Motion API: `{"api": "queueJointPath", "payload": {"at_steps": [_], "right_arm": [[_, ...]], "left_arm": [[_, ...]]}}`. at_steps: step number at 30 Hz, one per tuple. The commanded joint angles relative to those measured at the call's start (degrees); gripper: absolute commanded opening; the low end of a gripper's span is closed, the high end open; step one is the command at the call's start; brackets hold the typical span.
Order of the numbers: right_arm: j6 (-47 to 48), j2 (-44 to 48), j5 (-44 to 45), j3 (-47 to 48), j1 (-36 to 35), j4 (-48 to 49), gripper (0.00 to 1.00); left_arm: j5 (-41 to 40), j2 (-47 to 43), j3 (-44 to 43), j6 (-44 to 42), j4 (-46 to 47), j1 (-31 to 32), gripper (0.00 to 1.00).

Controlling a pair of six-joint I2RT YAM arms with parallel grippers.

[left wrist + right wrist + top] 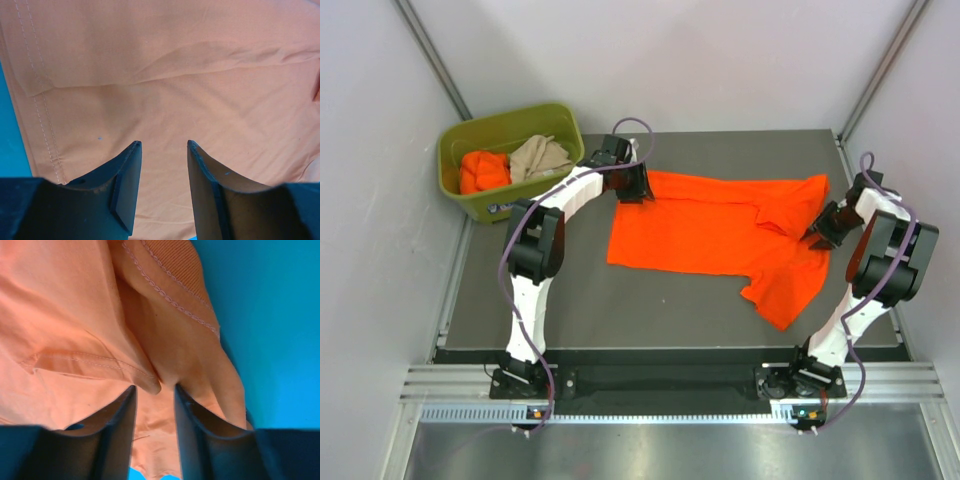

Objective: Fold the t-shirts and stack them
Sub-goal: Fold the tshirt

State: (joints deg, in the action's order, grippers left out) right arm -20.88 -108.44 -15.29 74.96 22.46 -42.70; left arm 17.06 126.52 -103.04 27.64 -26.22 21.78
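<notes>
An orange t-shirt (pixel 710 225) lies spread across the dark table (pixel 620 310), its right side bunched and folded over. The left gripper (pixel 632 190) sits over the shirt's far left corner, jaws parted with flat cloth below them. The right gripper (pixel 817 235) is at the rumpled right edge, jaws apart around a stitched fold, not clamped. Far left, an olive-green bin (pixel 485 205) holds a crumpled orange shirt (pixel 483 170) and a beige shirt (pixel 540 157).

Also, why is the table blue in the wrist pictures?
Top external: even light, table dark grey, t-shirt vivid orange. Left wrist: a colour cast makes the table teal, the t-shirt pale peach; stitching sharp. Right wrist: same cast; jaws dark, almost featureless.
</notes>
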Motion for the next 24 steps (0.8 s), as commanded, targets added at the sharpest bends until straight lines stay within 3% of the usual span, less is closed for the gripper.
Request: {"api": "queueJointPath", "payload": {"at_steps": [1, 5, 18, 20, 24], "right_arm": [[0.6, 0.1, -1.4, 0.3, 0.5, 1.7, 0.34], [-0.1, 0.3, -2.1, 1.7, 0.6, 1.1, 0.27], [0.4, -2.2, -1.2, 3.6, 0.6, 1.3, 0.31], [0.5, -2.4, -1.2, 4.0, 0.6, 1.3, 0.29], [0.1, -1.1, -2.2, 5.4, 0.6, -0.5, 0.09]], "left_arm": [[-0.3, -1.4, -2.2, -1.0, 0.1, -0.1, 0.47], [-0.2, -1.3, -2.4, -0.7, 0.1, -0.1, 0.46], [-0.4, -2.1, -0.8, -0.6, 0.3, -0.2, 0.46], [-0.4, -2.2, -0.6, -0.7, 0.5, -0.1, 0.46], [-0.4, -2.4, -0.5, -0.5, 0.4, -0.1, 0.46]]}}
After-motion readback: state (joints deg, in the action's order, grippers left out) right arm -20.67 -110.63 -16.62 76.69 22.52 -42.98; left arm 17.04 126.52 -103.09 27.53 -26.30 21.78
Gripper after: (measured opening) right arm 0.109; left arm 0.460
